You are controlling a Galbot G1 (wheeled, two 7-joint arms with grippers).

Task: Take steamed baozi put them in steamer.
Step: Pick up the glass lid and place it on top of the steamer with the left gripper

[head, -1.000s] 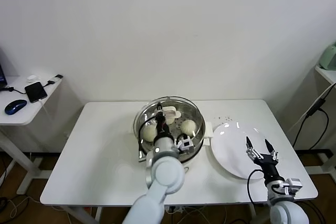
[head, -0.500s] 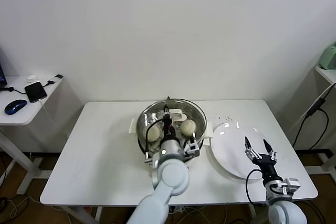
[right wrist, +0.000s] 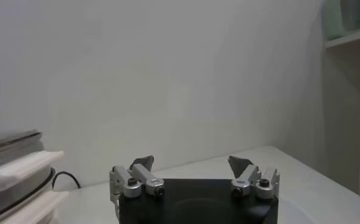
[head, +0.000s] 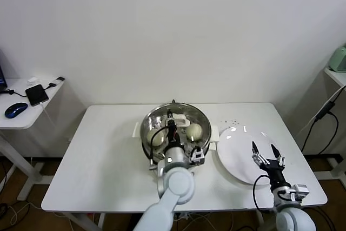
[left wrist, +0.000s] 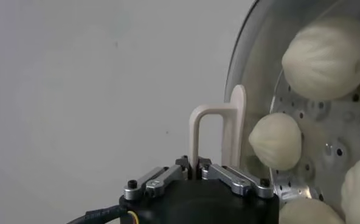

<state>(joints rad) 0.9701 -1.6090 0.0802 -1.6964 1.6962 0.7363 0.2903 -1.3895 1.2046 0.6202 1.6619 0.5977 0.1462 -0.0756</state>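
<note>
The steamer (head: 201,138) stands at the middle of the table with the round glass lid (head: 184,111) lying over it. My left gripper (head: 170,119) is shut on the lid's white handle (left wrist: 208,135), right above the pot. Through the glass I see steamed baozi (head: 193,130) on the perforated tray; in the left wrist view several buns show, one large (left wrist: 326,58) and one smaller (left wrist: 276,141). My right gripper (head: 265,153) is open and empty, hovering over the white plate (head: 238,155); its jaws (right wrist: 191,163) stand wide apart.
The flat white plate lies right of the steamer, near the table's front right. A side table (head: 21,113) at the far left carries a phone (head: 37,94) and a mouse (head: 15,110). The steamer's white side handle (right wrist: 19,167) shows in the right wrist view.
My left arm, holding the lid by its handle, has shifted slightly right and the lid has settled more squarely over the steamer. The right arm has hardly moved.
</note>
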